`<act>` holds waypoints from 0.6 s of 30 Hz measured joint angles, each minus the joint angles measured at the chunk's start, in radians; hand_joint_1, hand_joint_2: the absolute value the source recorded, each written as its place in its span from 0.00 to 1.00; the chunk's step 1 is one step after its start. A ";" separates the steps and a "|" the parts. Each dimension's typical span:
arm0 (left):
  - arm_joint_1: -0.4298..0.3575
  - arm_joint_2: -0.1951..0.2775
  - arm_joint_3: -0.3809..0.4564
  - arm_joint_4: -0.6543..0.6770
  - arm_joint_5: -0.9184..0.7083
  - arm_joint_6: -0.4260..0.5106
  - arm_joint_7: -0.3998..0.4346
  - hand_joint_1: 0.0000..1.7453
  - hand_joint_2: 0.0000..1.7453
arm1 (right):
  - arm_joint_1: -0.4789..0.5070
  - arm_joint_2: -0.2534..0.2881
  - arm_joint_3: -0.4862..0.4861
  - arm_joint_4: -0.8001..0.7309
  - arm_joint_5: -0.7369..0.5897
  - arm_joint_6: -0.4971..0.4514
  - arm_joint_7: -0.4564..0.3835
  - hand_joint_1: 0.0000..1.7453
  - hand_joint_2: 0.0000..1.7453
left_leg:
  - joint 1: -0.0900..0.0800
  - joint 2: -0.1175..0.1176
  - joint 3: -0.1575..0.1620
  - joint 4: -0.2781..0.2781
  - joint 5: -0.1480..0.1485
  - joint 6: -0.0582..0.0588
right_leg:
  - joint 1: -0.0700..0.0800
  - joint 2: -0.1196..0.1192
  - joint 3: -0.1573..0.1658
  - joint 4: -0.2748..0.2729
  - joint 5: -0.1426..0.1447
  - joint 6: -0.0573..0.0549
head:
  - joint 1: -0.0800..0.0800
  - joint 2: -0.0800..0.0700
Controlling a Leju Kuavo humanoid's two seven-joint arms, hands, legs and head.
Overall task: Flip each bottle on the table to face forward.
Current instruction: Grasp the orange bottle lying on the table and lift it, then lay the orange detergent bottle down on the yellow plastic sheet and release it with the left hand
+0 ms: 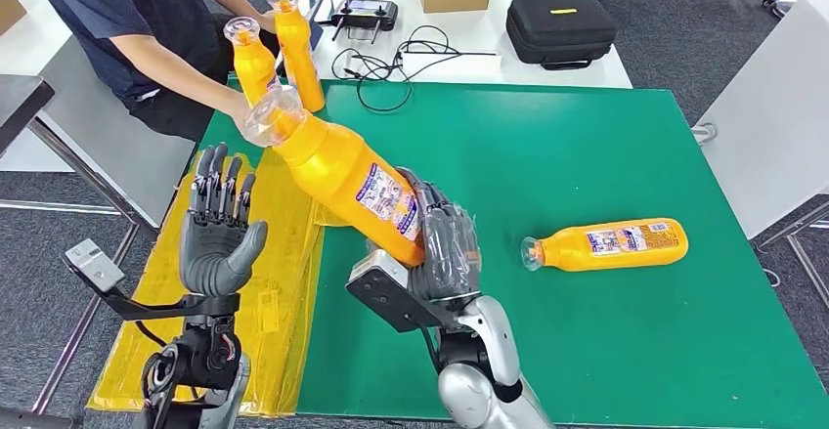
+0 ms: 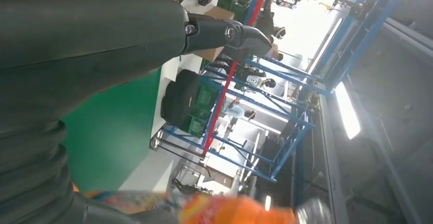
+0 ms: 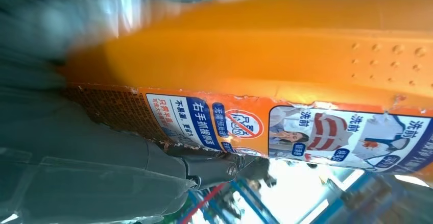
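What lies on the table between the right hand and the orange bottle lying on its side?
Nothing: in the head view, only bare green mat separates the right hand from the lying bottle.

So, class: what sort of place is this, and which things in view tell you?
Probably a robotics lab or workshop: a green work mat, blue metal racking, and a remote controller with cables on a white table.

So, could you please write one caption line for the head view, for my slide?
Right hand holds a tilted orange bottle over the green table; another bottle lies on its side.
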 joint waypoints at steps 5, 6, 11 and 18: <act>0.031 0.000 0.025 -0.014 -0.011 -0.018 -0.004 0.00 1.00 | 0.046 -0.017 -0.011 -0.081 0.022 -0.018 -0.016 1.00 1.00 | 0.000 0.000 0.000 0.000 0.000 0.000 | 0.000 0.000 0.000 0.000 0.000 0.000 | 0.000 0.000; 0.035 -0.001 0.028 -0.017 -0.014 -0.022 -0.003 0.00 1.00 | 0.048 -0.019 -0.011 -0.087 0.021 -0.011 -0.014 1.00 1.00 | 0.000 0.000 0.000 0.000 0.000 0.000 | 0.000 0.000 0.000 0.000 0.000 0.000 | 0.000 0.000; 0.048 -0.013 0.031 -0.030 -0.022 -0.043 0.013 0.00 1.00 | 0.028 -0.009 -0.010 -0.060 -0.004 0.051 -0.001 1.00 1.00 | 0.000 0.000 0.000 0.000 0.000 0.000 | 0.000 0.000 0.000 0.000 0.000 0.000 | 0.000 0.000; 0.053 -0.036 -0.001 -0.043 -0.004 -0.073 0.041 0.00 1.00 | -0.060 0.058 0.012 0.155 -0.004 0.068 0.003 1.00 1.00 | 0.000 0.000 0.000 0.000 0.000 0.000 | 0.000 0.000 0.000 0.000 0.000 0.000 | 0.000 0.000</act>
